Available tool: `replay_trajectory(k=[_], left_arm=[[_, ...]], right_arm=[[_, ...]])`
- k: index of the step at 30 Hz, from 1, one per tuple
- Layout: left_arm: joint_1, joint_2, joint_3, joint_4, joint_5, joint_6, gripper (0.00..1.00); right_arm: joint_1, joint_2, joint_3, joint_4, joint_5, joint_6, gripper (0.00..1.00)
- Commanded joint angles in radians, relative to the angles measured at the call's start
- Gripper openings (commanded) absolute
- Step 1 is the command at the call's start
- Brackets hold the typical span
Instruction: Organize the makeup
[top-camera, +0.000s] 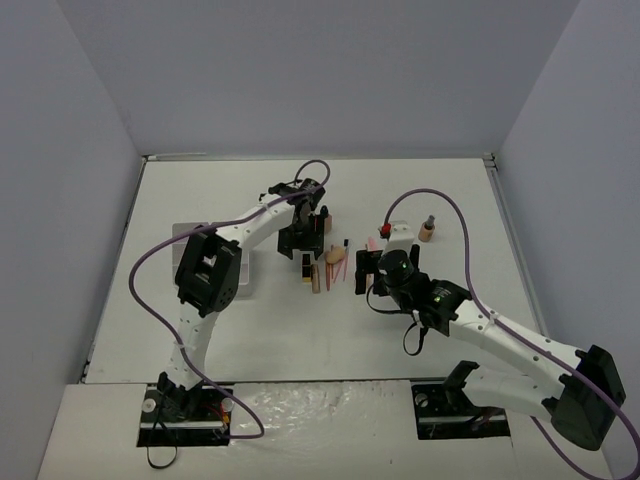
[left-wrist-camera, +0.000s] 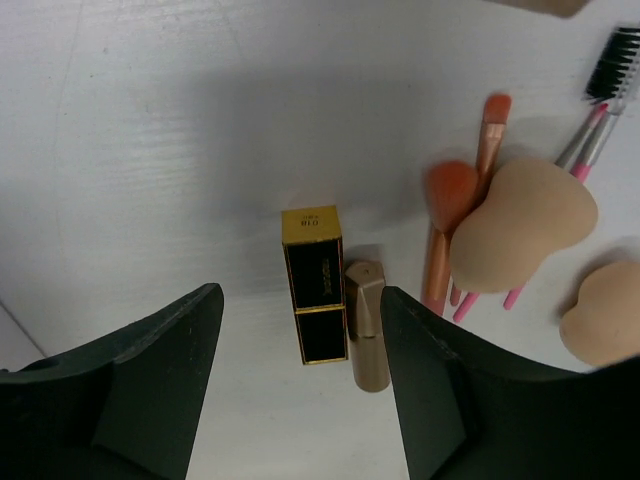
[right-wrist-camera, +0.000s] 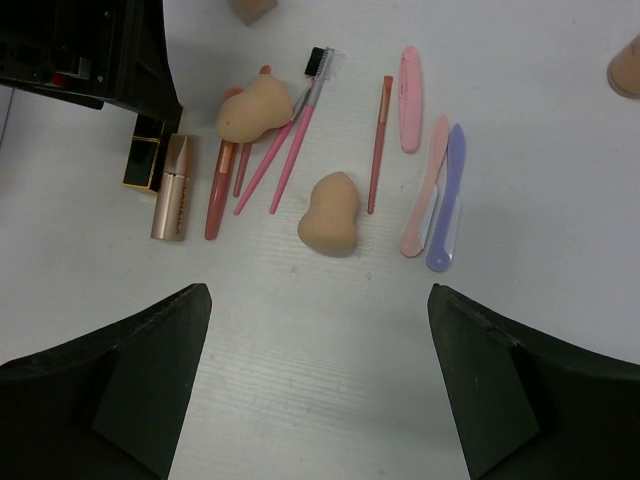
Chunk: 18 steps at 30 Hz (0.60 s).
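The makeup lies in a loose row mid-table (top-camera: 335, 268). In the left wrist view a black-gold lipstick tube (left-wrist-camera: 315, 285) lies beside a gold tube (left-wrist-camera: 366, 325), with orange brushes (left-wrist-camera: 450, 200) and two peach sponges (left-wrist-camera: 520, 225) to their right. My left gripper (left-wrist-camera: 300, 305) is open, hovering over the lipstick and gold tube, its jaws either side of them. My right gripper (right-wrist-camera: 320, 295) is open and empty, above bare table just in front of a peach sponge (right-wrist-camera: 330, 215). Pink (right-wrist-camera: 410, 85) and lilac (right-wrist-camera: 447, 200) sticks lie further right. A tan bottle (top-camera: 427, 232) stands at the back right.
A pale organizer tray (top-camera: 243, 275) lies left of the row, mostly under my left arm. The white part with a red tip (top-camera: 398, 232) behind the right gripper belongs to my right arm. Grey walls enclose the table on three sides.
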Motion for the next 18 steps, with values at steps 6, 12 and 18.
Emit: replay_trajectory(k=[6,12,18], left_arm=[[0.016,0.057,0.080,-0.053,-0.007,-0.041,0.51],[0.028,0.059,0.062,-0.029,-0.013,-0.056,0.44],[0.029,0.078,0.070,-0.028,0.001,-0.068,0.34]], right_arm=[[-0.009,-0.073,-0.007,-0.016,0.057,0.019,0.87],[-0.010,-0.098,-0.022,-0.029,0.053,0.022,0.87],[-0.010,-0.097,-0.018,-0.034,0.049,0.018,0.87]])
